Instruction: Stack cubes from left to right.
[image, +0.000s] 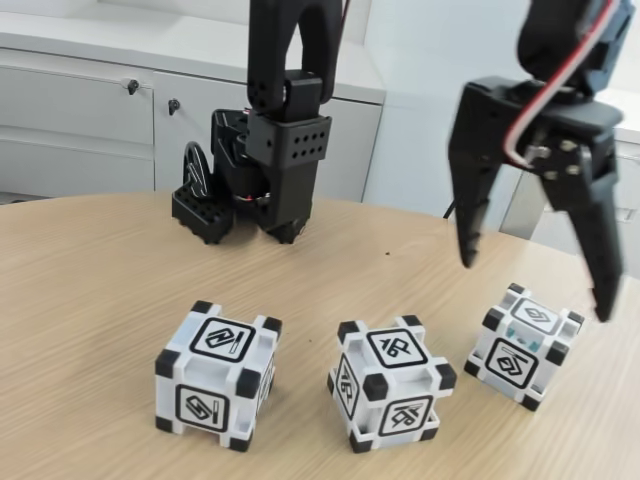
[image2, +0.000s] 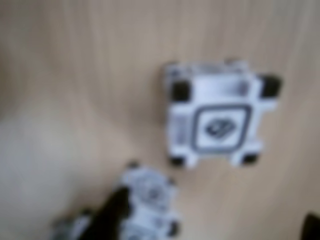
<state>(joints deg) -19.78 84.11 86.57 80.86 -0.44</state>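
Fingers of your gripper hang spread wide, tips down, pinching nothing, above the wooden table. In the fixed view the right cube sits just below and between the fingertips, one side face turned towards the camera. The middle cube and left cube stand apart, left of the fingers, all unstacked
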